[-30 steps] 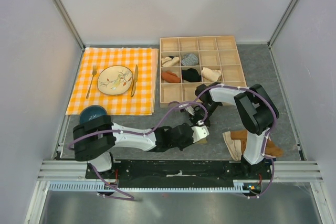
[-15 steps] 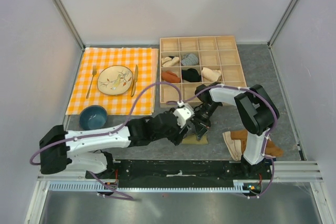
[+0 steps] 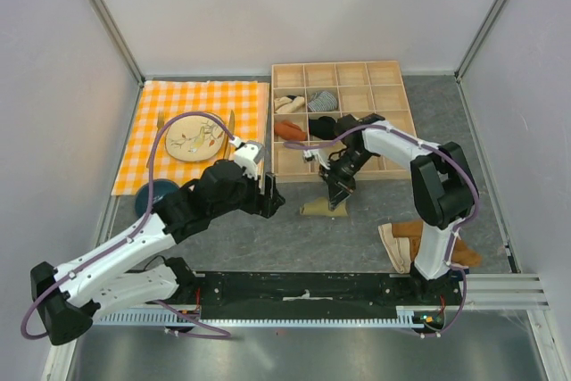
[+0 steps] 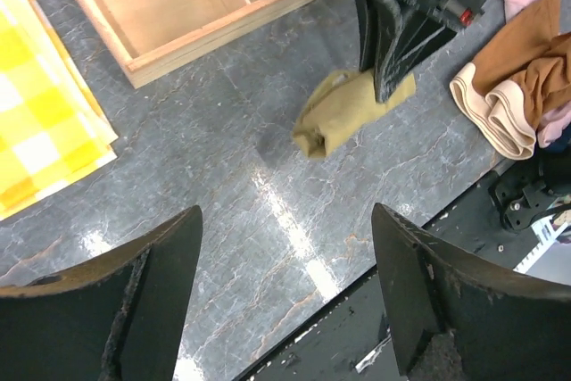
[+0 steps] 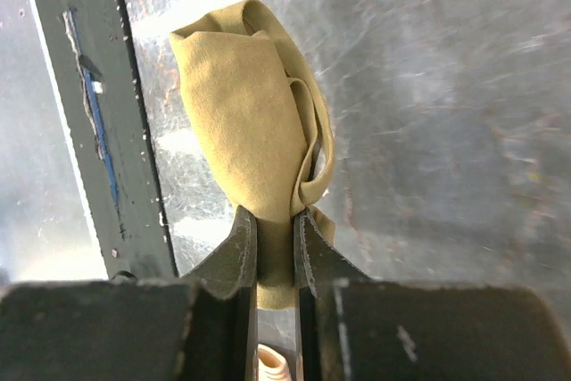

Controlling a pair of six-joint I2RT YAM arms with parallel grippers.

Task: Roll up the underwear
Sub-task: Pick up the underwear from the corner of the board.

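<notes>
Right tool (image 5: 275,220) is almost closed, its two fingers pinching one end of the underwear (image 5: 254,104), an olive-khaki bundle rolled into a short, loose tube. The roll is held above the desk (image 3: 268,243) just in front of the near edge of the wooden tray (image 3: 290,160), and the tool stands over it from the tray side. Left tool (image 4: 285,220) hangs above the desk to the left of the roll, well apart from it, with its fingers spread wide and nothing between them.

The desk is dark grey with pale marbled veins and shines where light falls on it. Plain pale walls (image 3: 268,6) close it in at the back and on both sides, and two metal posts (image 3: 105,17) rise at the back corners.

One tray stands at the back right, divided into sixteen compartments, four by four. It appears to hold five rolled pieces (image 3: 323,100), though the right arm crosses part of the tray, so the count is not certain.

One orange-and-white checked cloth (image 3: 178,95) lies at the back left. It carries one plate (image 3: 194,136), with one fork (image 3: 159,136) to its left and one knife (image 3: 229,136) to its right. One dark blue bowl (image 3: 144,195) sits at the cloth's near edge, mostly hidden by the left arm.

One heap of garments (image 4: 526,51) lies at the near right corner, in rust-brown, cream and pink.
</notes>
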